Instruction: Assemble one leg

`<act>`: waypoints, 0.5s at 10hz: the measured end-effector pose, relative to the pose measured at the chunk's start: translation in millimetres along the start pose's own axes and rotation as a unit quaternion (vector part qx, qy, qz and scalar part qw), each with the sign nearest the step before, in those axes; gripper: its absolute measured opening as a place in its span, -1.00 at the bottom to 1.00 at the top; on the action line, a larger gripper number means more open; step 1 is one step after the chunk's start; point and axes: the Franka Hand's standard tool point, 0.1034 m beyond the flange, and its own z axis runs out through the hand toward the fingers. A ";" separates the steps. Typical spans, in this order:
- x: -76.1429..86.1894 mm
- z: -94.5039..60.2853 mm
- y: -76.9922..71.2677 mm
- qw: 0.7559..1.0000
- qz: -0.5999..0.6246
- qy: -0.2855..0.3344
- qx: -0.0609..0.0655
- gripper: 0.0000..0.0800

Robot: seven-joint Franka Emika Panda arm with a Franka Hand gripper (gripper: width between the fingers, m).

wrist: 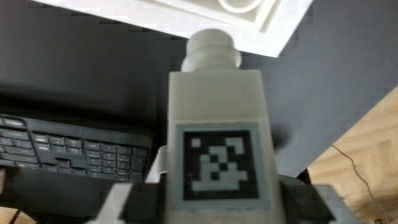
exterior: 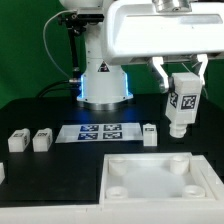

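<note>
My gripper [exterior: 181, 82] is shut on a leg [exterior: 181, 108], a white block-like peg with a black-and-white tag, and holds it upright in the air above the far right corner of the large white plate [exterior: 160, 178]. The peg's round end points down, a little above the plate. In the wrist view the held leg [wrist: 217, 120] fills the middle, its round tip toward a corner of the plate [wrist: 267, 30], with a finger [wrist: 299, 200] on each side. Three other legs lie on the table: two at the exterior view's left [exterior: 18, 141] [exterior: 42, 139] and one [exterior: 149, 133] behind the plate.
The marker board [exterior: 98, 132] lies flat in the middle of the black table, in front of the robot's base [exterior: 103, 85]. The plate has round sockets [exterior: 179, 159] at its corners. A dark keyboard [wrist: 71, 145] shows in the wrist view beside the held leg.
</note>
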 end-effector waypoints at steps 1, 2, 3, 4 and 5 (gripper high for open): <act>-0.1 0.1 -0.1 1.000 0.000 0.000 0.000 -0.27; -1.8 3.6 -0.1 1.000 -0.003 -0.002 0.001 -0.27; -3.1 14.2 -0.4 1.000 -0.002 -0.006 0.004 -0.27; 2.5 19.5 -2.0 1.000 0.000 -0.004 0.007 -0.27; 7.3 22.2 4.2 1.000 -0.007 0.002 0.007 -0.27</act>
